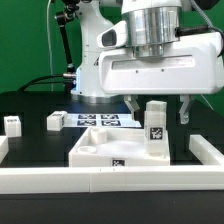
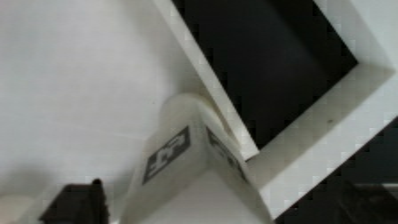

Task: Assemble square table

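Black table [image 1: 30, 105], green backdrop [image 1: 20, 40]: one square tabletop [image 1: 100, 150]; one tagged leg [image 1: 156, 135] upright on it, gripper [image 1: 158, 115] released astride; two loose legs [image 1: 12, 123] at frame left.

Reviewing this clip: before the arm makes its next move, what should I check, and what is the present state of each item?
1. Claw open, fingers apart on either side of the standing leg: ok.
2. Standing leg upright on the table top: ok.
3. Standing leg fully seated in the top: cannot tell.
4. Loose leg on the table at the exterior view's left, with nothing over it: ok.
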`<state>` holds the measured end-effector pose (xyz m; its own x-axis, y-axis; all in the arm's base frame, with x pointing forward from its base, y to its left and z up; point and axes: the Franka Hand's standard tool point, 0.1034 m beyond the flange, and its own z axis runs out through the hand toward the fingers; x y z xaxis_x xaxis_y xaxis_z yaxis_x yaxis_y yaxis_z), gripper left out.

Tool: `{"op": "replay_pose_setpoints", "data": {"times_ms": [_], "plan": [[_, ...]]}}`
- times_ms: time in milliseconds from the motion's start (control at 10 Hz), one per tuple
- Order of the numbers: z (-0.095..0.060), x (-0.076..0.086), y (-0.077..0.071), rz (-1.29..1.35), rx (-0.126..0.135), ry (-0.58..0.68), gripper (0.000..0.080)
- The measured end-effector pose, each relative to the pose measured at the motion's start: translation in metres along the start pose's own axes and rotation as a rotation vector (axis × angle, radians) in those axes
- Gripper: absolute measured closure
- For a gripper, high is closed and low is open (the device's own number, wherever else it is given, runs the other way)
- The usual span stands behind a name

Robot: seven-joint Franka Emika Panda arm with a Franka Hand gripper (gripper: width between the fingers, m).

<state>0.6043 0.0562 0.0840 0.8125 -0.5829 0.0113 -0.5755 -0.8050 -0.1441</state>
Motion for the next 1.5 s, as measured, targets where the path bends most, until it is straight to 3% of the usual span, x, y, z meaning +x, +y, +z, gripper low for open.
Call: {"op": "replay_pose_setpoints", "data": {"times_ms": [700, 800, 900, 1000, 1100, 1500], "plan": [[0.0004, 0.0022, 0.0041, -0.443, -0.009, 0.002, 0.015], [0.0005, 0.0023, 0.0043, -0.458, -0.008, 0.002, 0.0251], [0.0005, 0.0023, 0.0043, -0.454, -0.008, 0.002, 0.0251], [0.0006, 0.0023, 0.0044, -0.454, -0.009, 0.002, 0.047], [0.0006, 0.0024, 0.0045, -0.454, -0.009, 0.002, 0.051], [0.0008, 0.002, 0.0041, -0.314, -0.007, 0.002, 0.051]]}}
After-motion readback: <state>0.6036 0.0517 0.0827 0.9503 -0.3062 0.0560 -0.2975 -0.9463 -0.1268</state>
